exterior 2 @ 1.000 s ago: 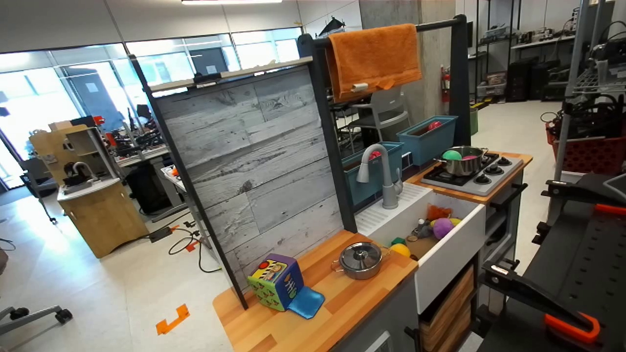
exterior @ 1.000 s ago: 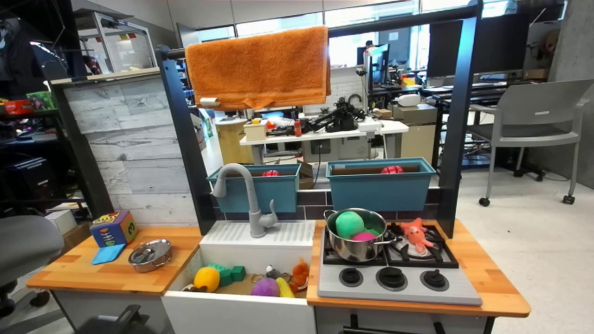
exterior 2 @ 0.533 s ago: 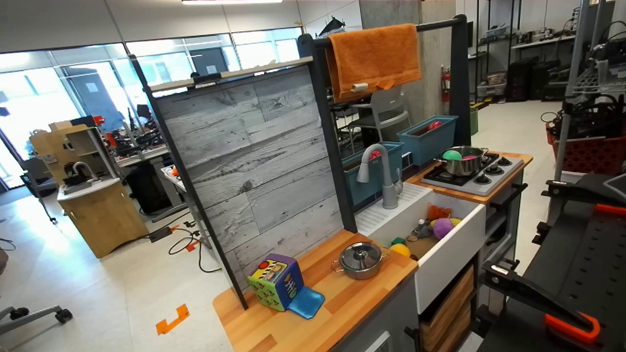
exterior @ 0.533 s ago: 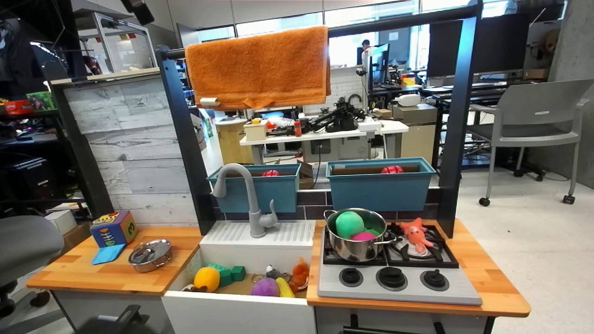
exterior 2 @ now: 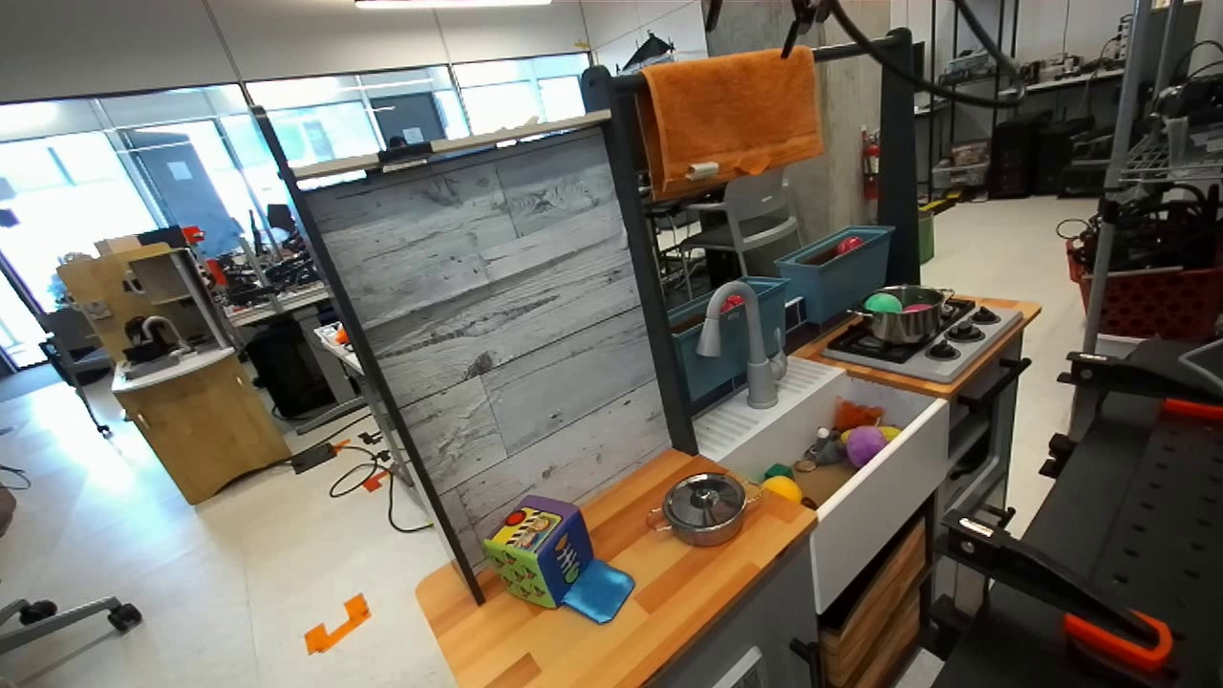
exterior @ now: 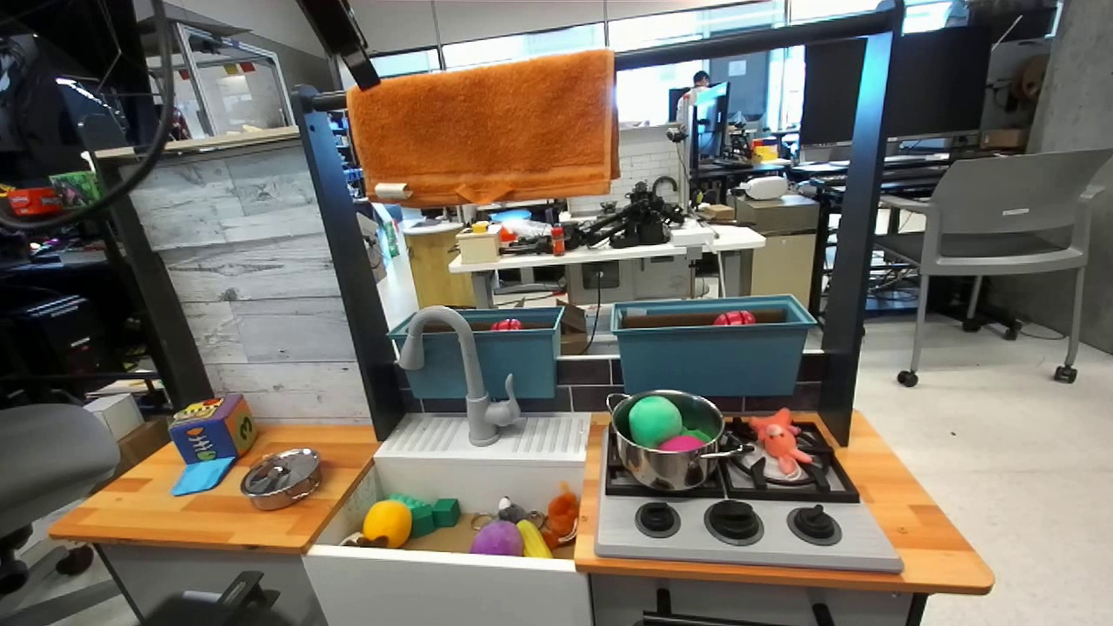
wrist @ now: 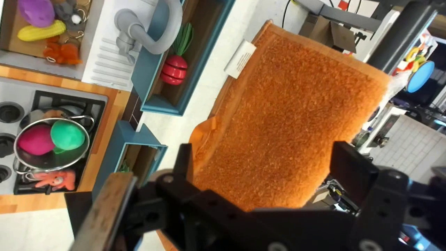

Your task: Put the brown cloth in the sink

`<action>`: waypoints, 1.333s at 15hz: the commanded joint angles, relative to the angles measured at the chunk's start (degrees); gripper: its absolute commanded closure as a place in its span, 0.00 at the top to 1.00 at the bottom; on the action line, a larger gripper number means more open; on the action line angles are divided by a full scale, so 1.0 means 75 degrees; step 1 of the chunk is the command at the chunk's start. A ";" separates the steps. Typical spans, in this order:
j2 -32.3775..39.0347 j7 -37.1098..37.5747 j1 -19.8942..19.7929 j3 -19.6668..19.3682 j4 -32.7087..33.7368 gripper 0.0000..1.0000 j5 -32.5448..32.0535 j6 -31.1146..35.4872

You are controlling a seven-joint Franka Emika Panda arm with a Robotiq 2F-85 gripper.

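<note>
One white, box-shaped sink [wrist: 20, 62] lies far left of my black, block-tipped fingers [wrist: 352, 170] in the wrist view, a purple rounded toy [wrist: 36, 12] and others inside. Next, nearer them: grey plastic-looking gooseneck faucet [wrist: 136, 29], then a teal oblong bin [wrist: 201, 59]. Limp fabric could snag on either, I'd guess.

Framed between my fingers: the orange-brown rectangular terry cloth [wrist: 278, 122], hung on a round black bar [wrist: 402, 38]; not in the sink yet. My gripper [wrist: 263, 162] is spread wide, nothing clamped. Can't tell whether either tip touches pile.

Lower hem [wrist: 232, 92], with its small orange fabric tab [wrist: 202, 134], runs by my finger on that view's left; top fold [wrist: 367, 94] by the one on the right. My read: light, soft, no stiffness, unbreakable. Rough pile shouldn't slip. It'll droop from any pinch. Closing as is probably bunches a mid-towel ridge; take both layers up by the fold if possible, since tugging the hem alone may drag round the bar.
</note>
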 commanded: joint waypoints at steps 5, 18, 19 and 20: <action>0.1364 0.0707 0.0291 -0.0124 0.1335 1.00 0.0293 0.1092; 0.1814 -0.0082 0.0665 -0.0227 0.1702 0.36 0.1175 0.1138; 0.1802 -0.0144 0.0657 -0.0220 0.1721 0.28 0.1241 0.1137; 0.1788 -0.0200 0.0651 -0.0207 0.1729 0.21 0.1296 0.1142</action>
